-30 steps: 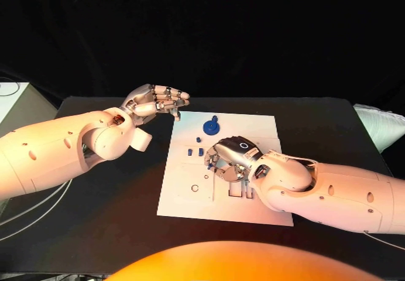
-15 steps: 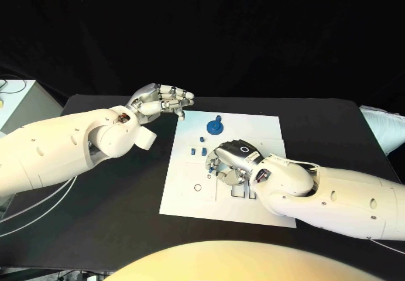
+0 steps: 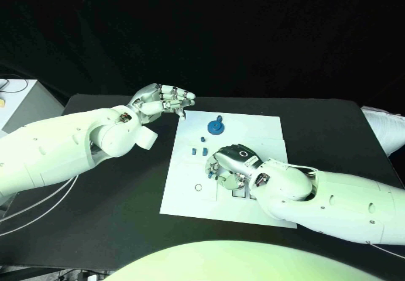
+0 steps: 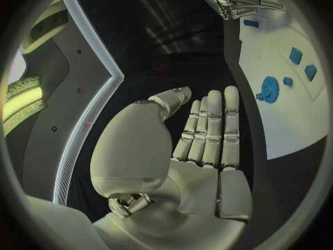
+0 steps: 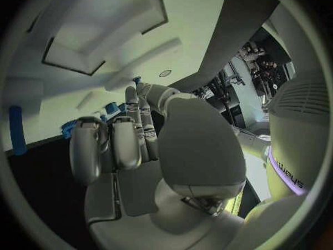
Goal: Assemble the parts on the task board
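The white task board point(image 3: 257, 132) lies in the middle of the black table. A round blue part point(image 3: 214, 126) stands near its far edge, with small blue parts point(image 3: 198, 151) beside it. My right hand point(image 3: 229, 167) is down over the board's middle, two fingers curled in. Its thumb and a fingertip meet on a small blue part point(image 5: 136, 80). My left hand point(image 3: 162, 100) hovers off the board's far left corner, holding nothing. In the left wrist view its palm point(image 4: 201, 166) is bare, and the round blue part point(image 4: 268, 89) stands on the board beyond it.
A blue peg point(image 5: 17, 138) lies on the board at the rim of the right wrist view. Square recesses point(image 3: 239, 192) sit in the board under my right hand. A pale box point(image 3: 25, 102) stands off the table's left side.
My right hand has slid a little toward the board's near side. The left hand has stayed about where it was.
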